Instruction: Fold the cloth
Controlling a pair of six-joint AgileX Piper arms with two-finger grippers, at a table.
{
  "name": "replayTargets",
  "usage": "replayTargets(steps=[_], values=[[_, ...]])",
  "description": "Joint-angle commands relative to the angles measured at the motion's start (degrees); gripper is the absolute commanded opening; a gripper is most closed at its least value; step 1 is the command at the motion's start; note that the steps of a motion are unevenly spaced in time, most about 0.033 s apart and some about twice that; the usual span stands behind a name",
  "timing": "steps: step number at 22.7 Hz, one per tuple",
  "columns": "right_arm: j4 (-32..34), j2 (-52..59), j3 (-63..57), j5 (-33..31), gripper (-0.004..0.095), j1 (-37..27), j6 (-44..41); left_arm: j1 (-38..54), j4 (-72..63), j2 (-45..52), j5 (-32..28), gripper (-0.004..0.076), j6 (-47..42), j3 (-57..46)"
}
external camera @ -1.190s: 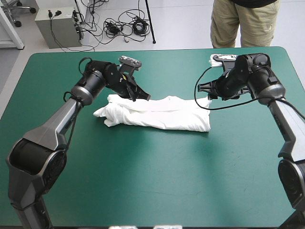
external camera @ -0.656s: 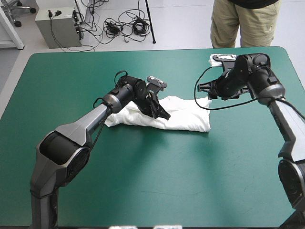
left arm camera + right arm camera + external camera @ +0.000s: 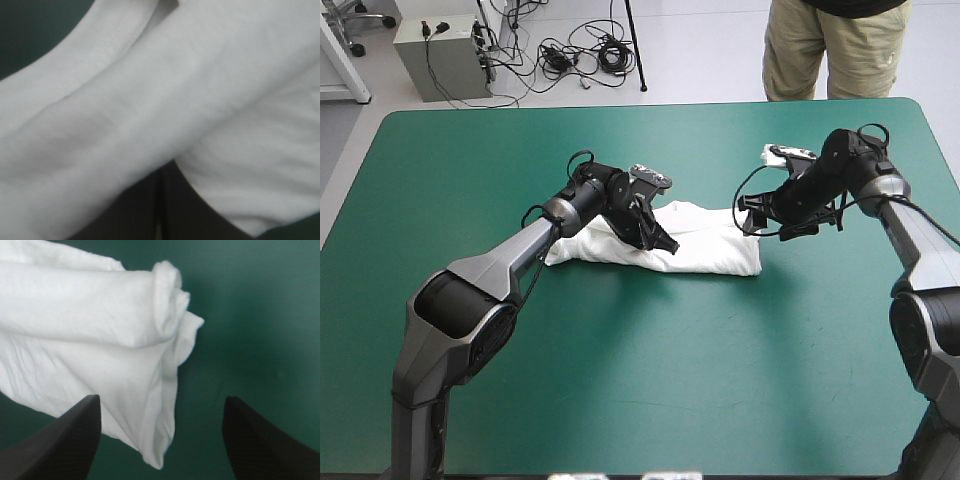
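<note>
White T-shirt (image 3: 710, 252) lies as a long folded bundle just above the centre of the high view, on the teal-green cover (image 3: 620, 380), well apart from every table edge. Its left end is partly covered by the left arm, so its outline there cannot be traced.

Left gripper (image 3: 658, 240) sits on the bundle, left of its middle. In the left wrist view the T-shirt (image 3: 150, 115) fills nearly everything as broad white folds with one stitched hem. The black fingers (image 3: 175, 215) show, drawn together into one dark arch with a thin slit between them. Their tips are over the fabric. The gripper reads as pinched closed; it holds no cloth.

Right gripper (image 3: 750, 218) is at the bundle's right end, right of centre in the high view, its contact with the cloth hard to judge from above. In the right wrist view its fingers (image 3: 65, 440) stand wide apart and grip nothing. Ahead of and between them lies the T-shirt's (image 3: 90, 320) rolled end, with a loose corner reaching toward the gap. Bare cover (image 3: 250, 315) lies beside it.
</note>
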State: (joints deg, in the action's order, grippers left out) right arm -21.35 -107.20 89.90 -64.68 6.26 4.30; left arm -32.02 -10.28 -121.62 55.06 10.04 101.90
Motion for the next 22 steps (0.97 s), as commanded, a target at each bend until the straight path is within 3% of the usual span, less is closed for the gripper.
replayTargets(steps=[1,12,16,18,19,22], values=[[-4.00,0.54,1.24,1.34,0.0632,-0.31,1.76,-0.29,-0.98,1.81,0.94,-0.0009,-0.23,0.75],[-8.47,-4.97,1.24,2.50,0.0598,1.26,4.43,-0.29,-0.75,1.81,1.98,-0.0009,-0.14,0.75],[-10.31,-6.99,1.24,3.26,0.0401,3.64,4.44,-0.29,-0.66,1.81,2.22,-0.0009,-0.14,0.75],[-10.59,-6.76,1.37,3.15,0.0072,3.93,4.44,-0.29,-0.50,1.81,2.96,-0.0009,-0.14,0.75],[-10.59,-6.29,1.48,3.15,-0.0022,3.93,4.30,-0.16,-0.50,1.81,3.08,-0.0009,-0.14,0.75],[-10.34,-3.55,5.08,0.50,-0.0015,3.93,4.41,0.07,-0.50,1.81,3.08,-0.0009,-0.14,0.75]])
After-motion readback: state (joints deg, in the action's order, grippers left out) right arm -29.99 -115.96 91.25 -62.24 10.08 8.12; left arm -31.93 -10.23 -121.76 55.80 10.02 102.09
